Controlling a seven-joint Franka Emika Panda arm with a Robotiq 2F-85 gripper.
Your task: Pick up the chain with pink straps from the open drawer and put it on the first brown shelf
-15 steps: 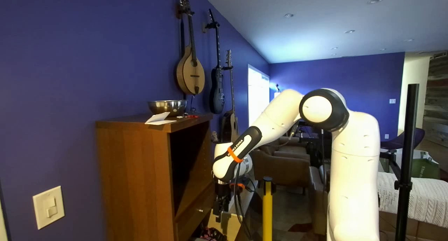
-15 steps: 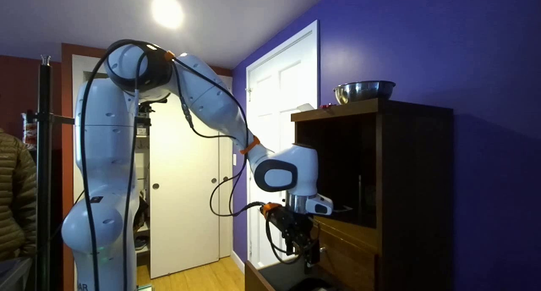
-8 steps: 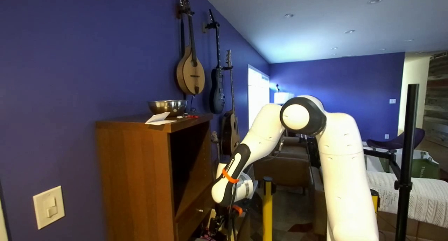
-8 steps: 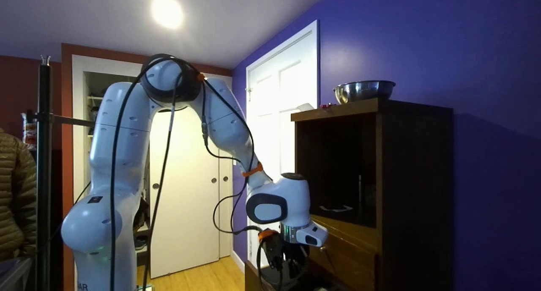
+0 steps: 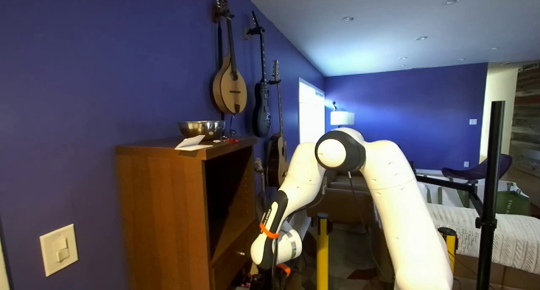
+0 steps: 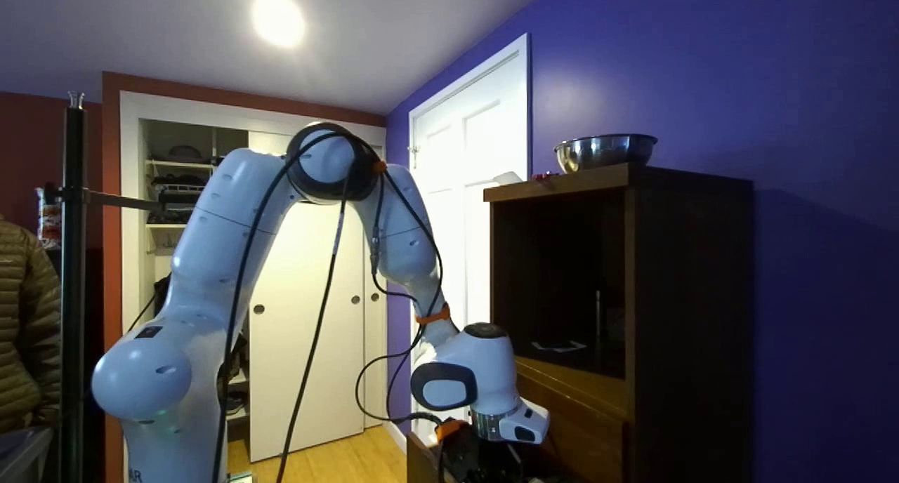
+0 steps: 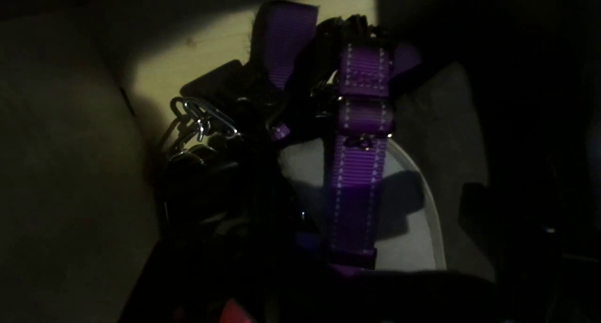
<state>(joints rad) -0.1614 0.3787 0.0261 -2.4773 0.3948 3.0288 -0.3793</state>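
Observation:
The chain with pink straps lies bunched in the open drawer. In the wrist view, it shows as purple-pink stitched straps with shiny metal links at left. A bit of pink shows low in an exterior view. My gripper is down in the drawer over the straps. Its right finger stands apart from the strap, so it looks open; its left finger is lost in dark. In an exterior view the gripper is partly cut off by the bottom edge of the picture. The first brown shelf is the dark compartment's floor above the drawer.
A white round-edged object lies under the strap. The cabinet carries a metal bowl and folded paper. A pale slip lies on the shelf. A yellow post stands near the arm.
My arm has reached forward and lowered the gripper from above the drawer down into it. The cabinet, the bowl and the drawer have not moved.

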